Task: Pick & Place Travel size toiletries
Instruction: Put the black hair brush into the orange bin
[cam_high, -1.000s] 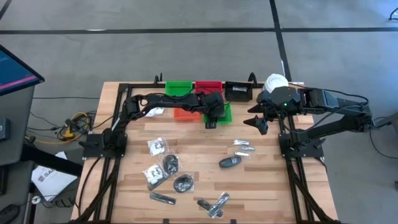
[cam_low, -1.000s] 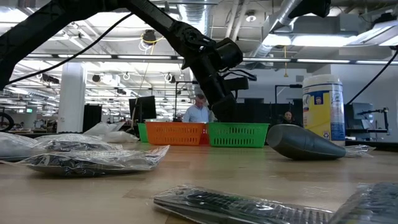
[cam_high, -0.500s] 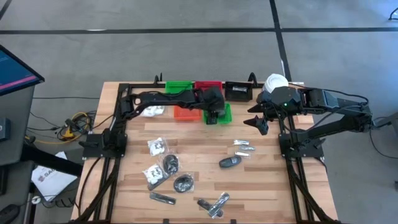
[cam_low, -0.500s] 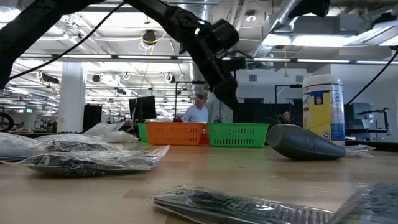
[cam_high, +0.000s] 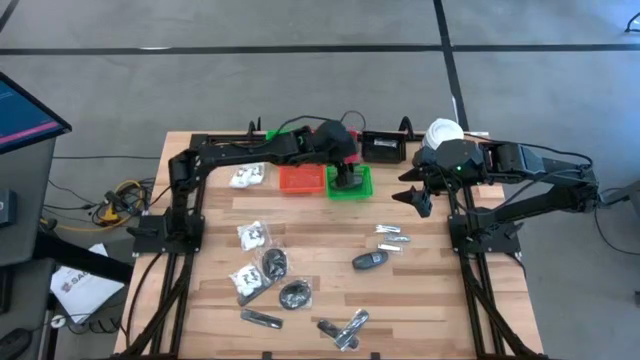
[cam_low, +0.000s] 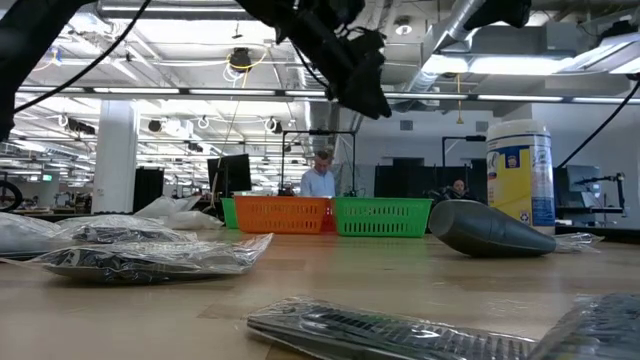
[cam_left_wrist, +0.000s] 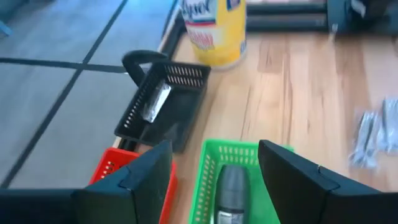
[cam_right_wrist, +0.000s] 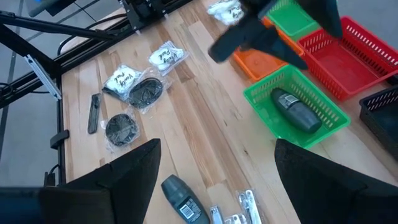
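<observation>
My left gripper (cam_high: 347, 175) (cam_left_wrist: 214, 149) hangs open above the green tray (cam_high: 366, 182) (cam_left_wrist: 211, 174). In that tray lies one dark grey oval (cam_left_wrist: 231, 183) (cam_right_wrist: 293, 109). A second grey oval (cam_high: 370, 261) (cam_low: 490, 230) lies on the table with silvery sachets (cam_high: 392, 236), clear packets with white contents (cam_high: 253, 235) (cam_high: 246, 177) and black round pieces in plastic (cam_high: 295, 295) (cam_high: 275, 263). Slim packets (cam_high: 345, 330) lie near the near edge. My right gripper (cam_high: 413, 197) (cam_right_wrist: 217, 146) waits open at the table's right side.
An orange tray (cam_high: 302, 179), a red tray (cam_high: 336, 137) and another green tray (cam_high: 288, 138) stand along the far edge. A black tray (cam_left_wrist: 165, 106) there holds a silvery piece. The tall white canister (cam_high: 441, 133) (cam_low: 520, 175) stands at the far right corner.
My left gripper has risen from low at the green tray to well above it, drifting a little toward the far edge. The left arm's elbow has swung out toward the table's left. The right arm has kept still.
</observation>
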